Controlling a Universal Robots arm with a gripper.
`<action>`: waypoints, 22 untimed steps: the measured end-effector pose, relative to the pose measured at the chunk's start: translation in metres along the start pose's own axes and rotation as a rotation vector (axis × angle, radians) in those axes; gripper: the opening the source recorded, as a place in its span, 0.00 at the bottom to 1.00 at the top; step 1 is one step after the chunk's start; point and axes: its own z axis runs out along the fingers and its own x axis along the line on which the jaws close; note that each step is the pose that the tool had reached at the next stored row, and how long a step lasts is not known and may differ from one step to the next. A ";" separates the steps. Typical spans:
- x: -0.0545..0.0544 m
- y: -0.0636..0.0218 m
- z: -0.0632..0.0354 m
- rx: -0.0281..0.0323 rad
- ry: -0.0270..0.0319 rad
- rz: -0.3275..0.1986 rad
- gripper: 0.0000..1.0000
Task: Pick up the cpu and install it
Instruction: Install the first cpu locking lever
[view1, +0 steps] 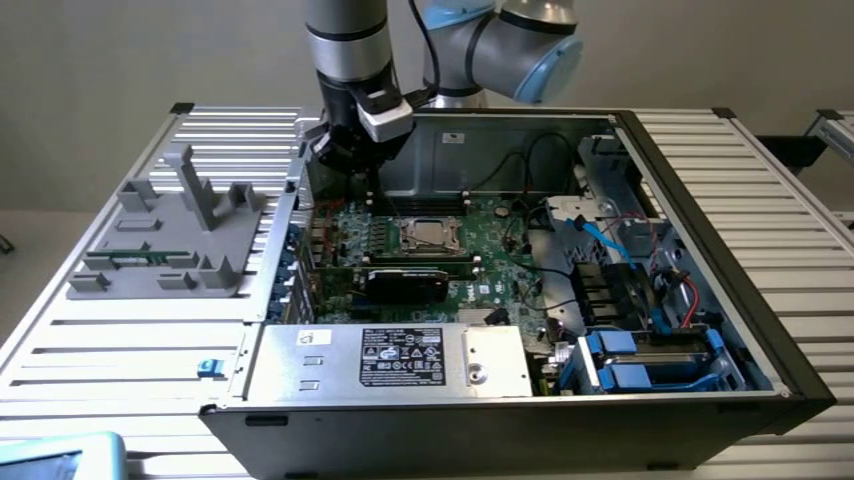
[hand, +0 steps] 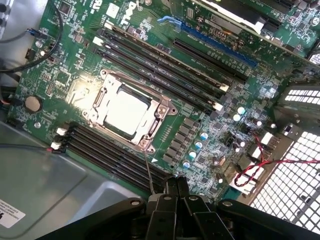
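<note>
The cpu (view1: 427, 235) (hand: 125, 111), a flat square chip with a shiny silver top, lies in the metal-framed socket on the green motherboard (view1: 501, 262) (hand: 210, 130) inside the open computer case. My gripper (view1: 351, 168) (hand: 176, 185) hangs above the board at the case's far corner, toward the exterior view's left, well clear of the chip. Its black fingers (hand: 170, 192) are pressed together with nothing between them.
A black expansion card (view1: 407, 282) sits just in front of the socket, and a silver box with a black label (view1: 400, 358) spans the case front. Blue drive bays (view1: 647, 358) and cables fill the exterior view's right. A grey fixture (view1: 180, 235) stands on the table.
</note>
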 end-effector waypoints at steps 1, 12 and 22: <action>0.000 0.0000 0.0003 0.0036 0.0011 0.004 0.11; 0.000 -0.0018 0.0077 0.0121 0.0066 0.017 0.11; 0.000 -0.0040 0.0197 0.0419 0.0243 0.036 0.11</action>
